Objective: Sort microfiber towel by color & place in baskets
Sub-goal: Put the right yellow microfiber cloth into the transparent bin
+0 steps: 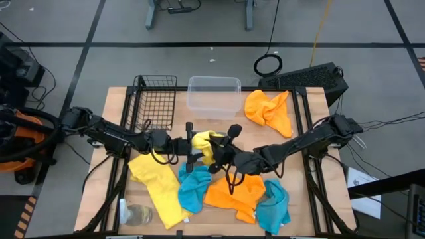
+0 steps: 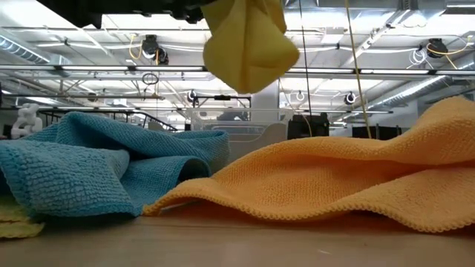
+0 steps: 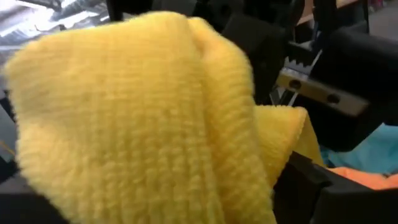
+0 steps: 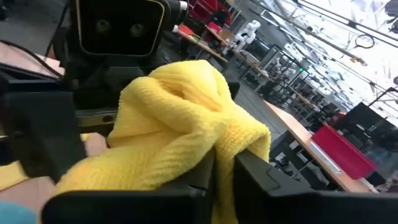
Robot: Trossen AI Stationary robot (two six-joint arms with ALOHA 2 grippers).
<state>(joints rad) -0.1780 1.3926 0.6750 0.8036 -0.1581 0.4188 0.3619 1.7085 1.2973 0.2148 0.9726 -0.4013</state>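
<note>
A bunched yellow towel hangs in the air over the table's middle, between my two grippers; the low view shows its lower end well above the table. My left gripper comes at it from the left, and my right gripper from the right. The right one is nearly shut on it, and the left one, half open, is closing on it. The black wire basket and the clear tub stand at the far edge. Another yellow towel, a blue one and an orange one lie flat near the front. My left gripper has a thick bunch of the yellow towel between its fingers, coming level from the table's left. The towel fills the wrist view and hides where the fingers meet it. It is lifted clear of the table. My right gripper pinches a bunched fold of the yellow towel between its two fingers, coming about level from the table's right. The towel bulges out beyond the fingers toward the left gripper. It hangs clear of the table.
A second orange towel lies at the far right and a teal one at the near right. A clear glass cup stands at the near left. In the low view, blue and orange cloth lie under the held towel.
</note>
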